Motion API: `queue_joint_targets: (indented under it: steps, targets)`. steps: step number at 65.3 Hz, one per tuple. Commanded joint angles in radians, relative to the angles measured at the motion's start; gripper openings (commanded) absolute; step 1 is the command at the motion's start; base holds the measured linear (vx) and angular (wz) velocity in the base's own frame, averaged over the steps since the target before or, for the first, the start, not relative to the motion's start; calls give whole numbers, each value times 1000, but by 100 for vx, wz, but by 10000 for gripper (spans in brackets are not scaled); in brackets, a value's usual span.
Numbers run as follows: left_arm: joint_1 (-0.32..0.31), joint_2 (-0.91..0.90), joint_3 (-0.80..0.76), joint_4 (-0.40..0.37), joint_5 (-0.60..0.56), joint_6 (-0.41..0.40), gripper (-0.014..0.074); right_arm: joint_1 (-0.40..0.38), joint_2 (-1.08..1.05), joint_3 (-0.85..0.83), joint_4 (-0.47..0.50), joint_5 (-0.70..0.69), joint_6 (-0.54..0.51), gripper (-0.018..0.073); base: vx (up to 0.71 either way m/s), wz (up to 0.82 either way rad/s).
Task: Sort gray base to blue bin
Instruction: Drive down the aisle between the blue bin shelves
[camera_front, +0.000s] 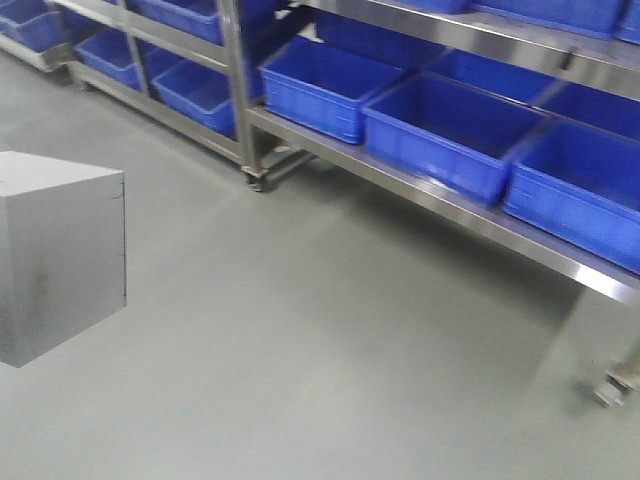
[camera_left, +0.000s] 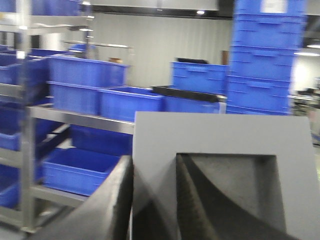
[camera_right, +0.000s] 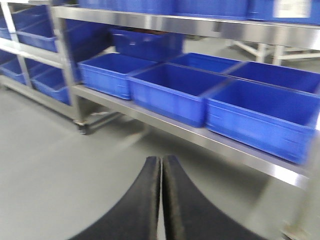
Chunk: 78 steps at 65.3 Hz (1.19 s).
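Gray base (camera_left: 220, 135) clamped in my left gripper (camera_left: 154, 166), right gripper (camera_right: 161, 167) closed on nothing; pickup's done, drop into a blue bin (camera_front: 430, 155) isn't.

A: How was the light?
B: Cool, even and fairly bright. A ceiling lamp (camera_left: 200, 11) glowed in the left wrist view, and the far right edge there was washed out white.
A: Glare or shadows?
B: A pale sheen lay on the steel shelf rail (camera_right: 200, 26); the floor (camera_front: 330, 330) held only a faint, soft shadow under the shelf.
A: And sharpness?
B: All 3 views were smeared by motion blur. The right claw (camera_right: 161, 165) was out of focus up close, the gray base (camera_left: 220, 135) had crisp edges, and the blue bins (camera_front: 430, 160) had smudged rims.
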Motion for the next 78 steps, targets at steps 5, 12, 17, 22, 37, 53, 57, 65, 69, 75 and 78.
queue_joint_targets:
  steps: [5, 12, 17, 22, 37, 53, 57, 65, 69, 75, 78]
  targets:
    - [-5, 1, -28, -6, -104, -5, 20, 0, 1, 0, -8, -74, -9, -5, 31, 58]
    - [-5, 1, -28, -6, -104, -5, 20, 0, 1, 0, -8, -74, -9, -5, 31, 53]
    - [-5, 1, -28, -6, -104, -5, 20, 0, 1, 0, -8, -74, -9, -5, 31, 48]
    - [-5, 1, -28, -6, -104, -5, 20, 0, 1, 0, -8, -74, -9, -5, 32, 46]
    - [-5, 1, -28, -6, -104, -5, 20, 0, 1, 0, -8, -74, -9, -5, 32, 48]
    - [-5, 1, -28, -6, -104, -5, 20, 0, 1, 0, -8, -74, -9, -5, 31, 56]
    - [-5, 1, -28, -6, -104, -5, 20, 0, 1, 0, -8, -74, -9, -5, 28, 58]
    - [-5, 1, -28, -6, -104, -5, 20, 0, 1, 0, -8, -74, -9, -5, 28, 58]
    - [-5, 1, -28, -6, -104, -5, 20, 0, 1, 0, -8, -74, -9, -5, 28, 54]
    - [-5, 1, -28, -6, -104, -5, 20, 0, 1, 0, -8, -75, -9, -5, 29, 50]
    - [-5, 1, -28, -6, -104, -5, 20, 0, 1, 0, -8, -75, -9, -5, 29, 46]
